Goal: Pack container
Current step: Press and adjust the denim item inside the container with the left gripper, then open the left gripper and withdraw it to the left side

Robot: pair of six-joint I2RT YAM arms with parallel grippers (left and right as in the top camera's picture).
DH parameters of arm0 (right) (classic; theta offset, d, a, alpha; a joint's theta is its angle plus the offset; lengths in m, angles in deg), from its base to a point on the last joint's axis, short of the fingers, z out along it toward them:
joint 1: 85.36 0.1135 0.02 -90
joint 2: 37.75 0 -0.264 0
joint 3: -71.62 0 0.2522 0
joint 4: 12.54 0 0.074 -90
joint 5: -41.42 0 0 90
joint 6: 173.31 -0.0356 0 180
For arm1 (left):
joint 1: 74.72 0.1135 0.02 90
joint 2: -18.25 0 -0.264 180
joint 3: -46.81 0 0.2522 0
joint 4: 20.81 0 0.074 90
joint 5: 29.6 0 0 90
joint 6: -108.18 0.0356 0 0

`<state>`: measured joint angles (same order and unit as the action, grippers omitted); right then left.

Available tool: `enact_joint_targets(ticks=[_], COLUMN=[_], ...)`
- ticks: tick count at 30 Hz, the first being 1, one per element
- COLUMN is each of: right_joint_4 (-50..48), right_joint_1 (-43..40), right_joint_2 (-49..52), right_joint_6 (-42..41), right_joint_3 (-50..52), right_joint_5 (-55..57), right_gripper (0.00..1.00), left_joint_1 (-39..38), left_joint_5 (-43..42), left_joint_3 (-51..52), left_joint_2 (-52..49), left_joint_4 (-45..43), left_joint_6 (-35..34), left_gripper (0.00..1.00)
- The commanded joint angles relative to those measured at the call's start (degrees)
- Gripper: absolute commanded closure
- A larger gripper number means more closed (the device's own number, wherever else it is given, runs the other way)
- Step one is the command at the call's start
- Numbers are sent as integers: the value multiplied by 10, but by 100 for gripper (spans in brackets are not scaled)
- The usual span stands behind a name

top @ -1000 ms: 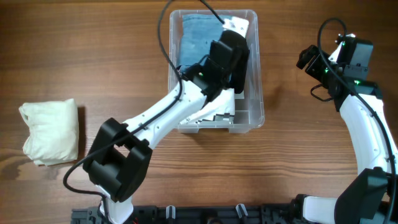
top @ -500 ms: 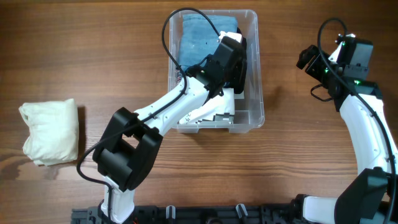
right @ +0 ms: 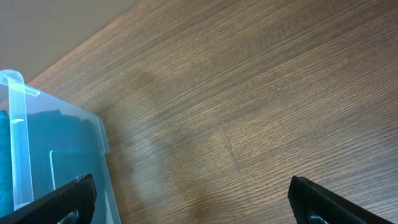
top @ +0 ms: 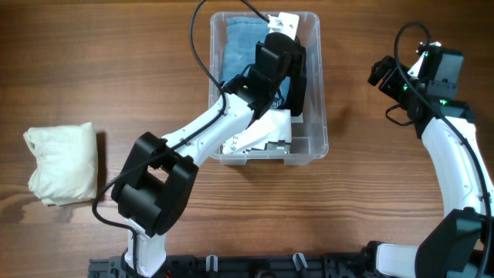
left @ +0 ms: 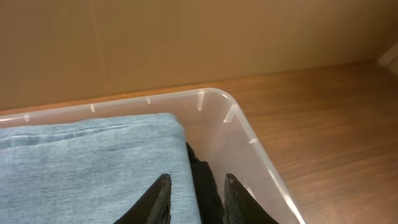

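The clear container (top: 319, 85) stands at the table's far middle, with a folded blue garment (top: 238, 46) lying in its left part. My left gripper (top: 283, 40) reaches into the far right corner. Its jaws stand narrowly apart, empty above a dark garment (top: 299, 86) that runs along the right wall. In the left wrist view the dark garment (left: 203, 177) shows beyond the fingers of the left gripper (left: 196, 182), beside the blue garment (left: 81, 162) and the container's rounded corner (left: 214, 94). My right gripper (top: 384, 72) hovers open to the right of the container (right: 18, 124), holding nothing.
A cream folded cloth bundle (top: 62, 164) lies on the wooden table at the far left. The left gripper's white bracket (top: 287, 21) shows at the container's far rim. Bare wood (right: 249, 112) lies under the right gripper (right: 193, 190).
My left gripper has moved toward the container's far end, along the right wall. The right arm has stayed still.
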<state>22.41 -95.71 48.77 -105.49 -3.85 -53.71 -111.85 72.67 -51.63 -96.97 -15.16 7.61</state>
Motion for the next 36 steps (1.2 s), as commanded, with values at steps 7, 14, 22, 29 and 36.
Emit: enact_joint_targets(ticks=[7, 14, 22, 29, 36], right_joint_4=[-2, -2, -2, -2, -2], right_joint_1=[-2, -2, -2, -2, -2], right_joint_2=[4, 4, 4, 4, 4], right_joint_6=[10, 10, 10, 10, 10], right_joint_3=[-14, -14, -14, -14, -14], right_joint_5=[-5, -5, -5, -5, -5], right_gripper=[0, 0, 0, 0, 0], left_joint_1=[21, 21, 21, 21, 54], left_joint_5=[-44, -44, -32, 162, 285], left_joint_3=[0, 0, 0, 0, 0], left_joint_2=[-77, -111, -53, 93, 235], left_joint_4=[-42, -30, -40, 48, 281], left_joint_6=[11, 12, 44, 44, 38], left_gripper=[71, 69, 59, 27, 9])
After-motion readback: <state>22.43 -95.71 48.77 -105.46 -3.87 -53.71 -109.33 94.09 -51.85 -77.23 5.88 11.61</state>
